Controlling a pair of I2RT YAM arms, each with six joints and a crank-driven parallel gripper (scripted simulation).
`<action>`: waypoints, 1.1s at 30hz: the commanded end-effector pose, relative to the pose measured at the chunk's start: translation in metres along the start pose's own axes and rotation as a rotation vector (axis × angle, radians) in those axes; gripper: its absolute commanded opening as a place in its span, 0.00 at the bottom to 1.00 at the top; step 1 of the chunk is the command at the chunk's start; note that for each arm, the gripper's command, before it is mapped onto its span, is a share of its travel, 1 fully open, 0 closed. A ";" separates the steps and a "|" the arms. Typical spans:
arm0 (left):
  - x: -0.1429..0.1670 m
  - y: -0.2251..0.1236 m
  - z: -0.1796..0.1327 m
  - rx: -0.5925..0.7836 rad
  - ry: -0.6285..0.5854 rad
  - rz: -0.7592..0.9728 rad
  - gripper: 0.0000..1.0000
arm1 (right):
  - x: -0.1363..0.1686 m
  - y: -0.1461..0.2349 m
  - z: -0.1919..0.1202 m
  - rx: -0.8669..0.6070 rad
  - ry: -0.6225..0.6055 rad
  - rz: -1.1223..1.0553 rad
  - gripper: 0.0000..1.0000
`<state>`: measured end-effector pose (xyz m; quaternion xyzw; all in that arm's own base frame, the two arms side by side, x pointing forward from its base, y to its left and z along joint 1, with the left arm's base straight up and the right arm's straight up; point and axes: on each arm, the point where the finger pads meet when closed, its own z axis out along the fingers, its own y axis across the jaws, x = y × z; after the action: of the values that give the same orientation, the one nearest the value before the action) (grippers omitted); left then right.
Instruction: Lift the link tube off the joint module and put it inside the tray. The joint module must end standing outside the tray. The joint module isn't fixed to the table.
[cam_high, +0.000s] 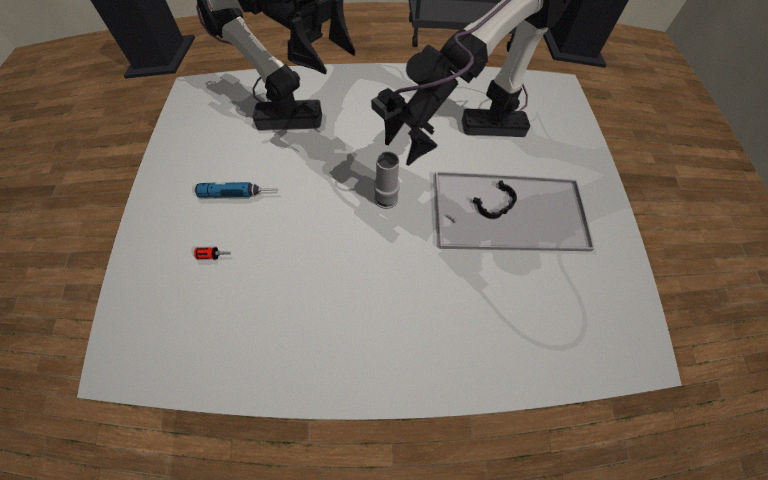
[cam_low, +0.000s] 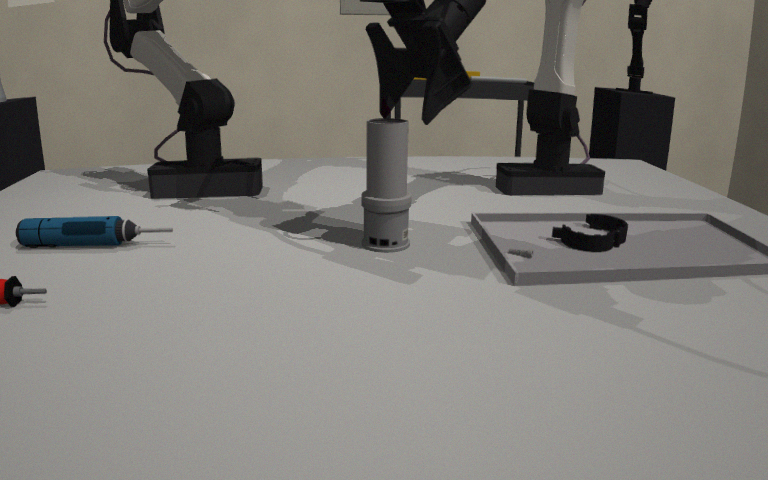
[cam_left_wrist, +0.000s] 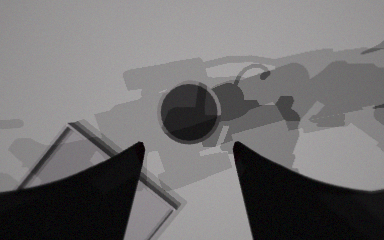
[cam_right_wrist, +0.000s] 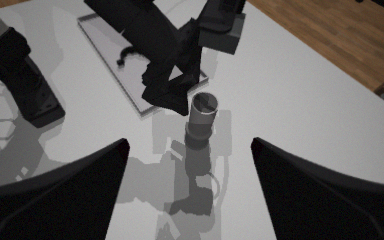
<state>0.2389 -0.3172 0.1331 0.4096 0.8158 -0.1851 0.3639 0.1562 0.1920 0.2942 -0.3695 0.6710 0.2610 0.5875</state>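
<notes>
— Where can the tube be found?

— The tube (cam_high: 387, 174) (cam_low: 387, 158) (cam_left_wrist: 219, 114) (cam_right_wrist: 202, 117) is seen upright on top of the module (cam_high: 386, 198) (cam_low: 386, 226) (cam_right_wrist: 196, 145). It has not been lifted off. The module is placed standing on the tabletop (cam_high: 339, 339) (cam_low: 339, 367) (cam_left_wrist: 200, 25) (cam_right_wrist: 310, 100), outside the tray (cam_high: 512, 247) (cam_low: 640, 270) (cam_left_wrist: 105, 151) (cam_right_wrist: 110, 67) and near one of its short sides.

— And how is the left hand (cam_high: 398, 151) (cam_low: 406, 118) (cam_left_wrist: 188, 144) (cam_right_wrist: 192, 98) set?

— It is held with the fingers widely apart, though not fully, and nothing is gripped between them. It is tilted, and its fingertips are pointed downward close to the upper end of the tube. Whether the rim is touched by a fingertip cannot be told. In the left wrist view, the round open mouth of the tube is seen from above.

— What about the right hand (cam_high: 339, 62) (cam_right_wrist: 190, 141)?

— It is opened fully and nothing is held by it. It is raised near the far edge of the tabletop, well apart from the tube.

— Which things are kept in the tray?

— A black clamp (cam_high: 512, 198) (cam_low: 594, 240) (cam_right_wrist: 125, 54), curved and open on one side, and a small grey screw (cam_high: 450, 218) (cam_low: 520, 253) are contained there.

— Is anything placed elsewhere?

— Yes, a blue driver (cam_high: 223, 190) (cam_low: 79, 232) and a shorter red screwdriver (cam_high: 205, 253) (cam_low: 4, 290) are laid flat on the tabletop, on the other side of the module from the tray.
</notes>
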 end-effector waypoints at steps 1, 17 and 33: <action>-0.010 0.001 -0.005 -0.014 -0.030 -0.005 0.81 | 0.003 0.007 -0.004 -0.027 0.017 0.006 1.00; 0.020 0.000 0.025 -0.014 0.033 -0.003 0.81 | 0.019 0.013 -0.002 -0.053 0.045 -0.001 1.00; 0.023 0.000 0.062 -0.013 0.029 -0.001 0.57 | 0.019 0.013 -0.002 -0.053 0.045 -0.001 1.00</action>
<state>0.2552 -0.3390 0.0604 0.4150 0.8326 -0.1655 0.3273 0.1437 0.1938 0.2707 -0.3930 0.6792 0.2671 0.5593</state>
